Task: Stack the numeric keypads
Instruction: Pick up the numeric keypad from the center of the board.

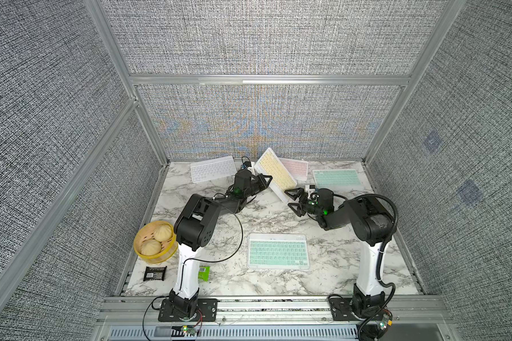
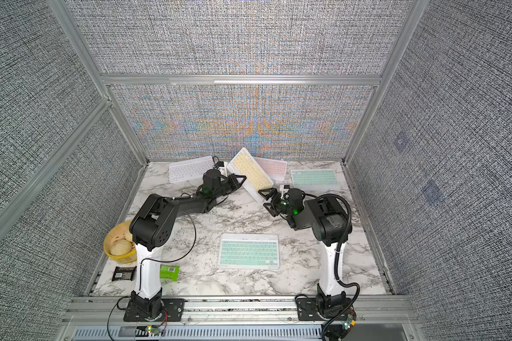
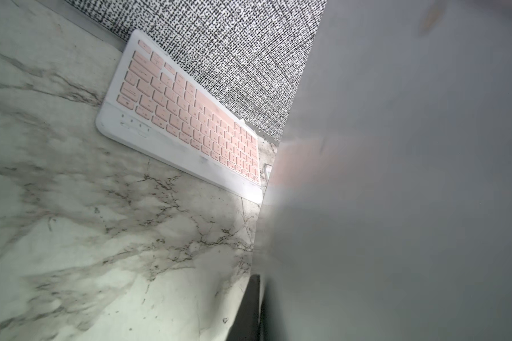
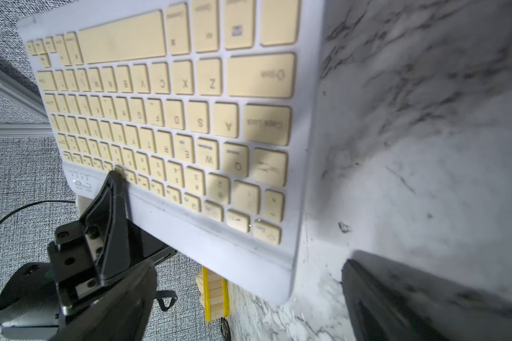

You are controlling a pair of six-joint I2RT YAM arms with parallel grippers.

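Tilted at far centre, the yellow keypad (image 1: 275,171) is clamped by the left gripper (image 1: 268,180).
The right gripper (image 1: 288,198) gapes empty beside it; the white keypad (image 1: 212,169), pink keypad (image 1: 296,168), far mint keypad (image 1: 336,178) and near mint keypad (image 1: 278,251) lie flat, none stacked yet.

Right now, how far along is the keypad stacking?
Done: nothing stacked yet. In hand: the left fingers are shut on the edge of the yellow keypad, tilted up; the right fingers stand open beside its lower end. Left: the white keypad, pink keypad, back mint keypad and front mint keypad lie flat, unstacked.
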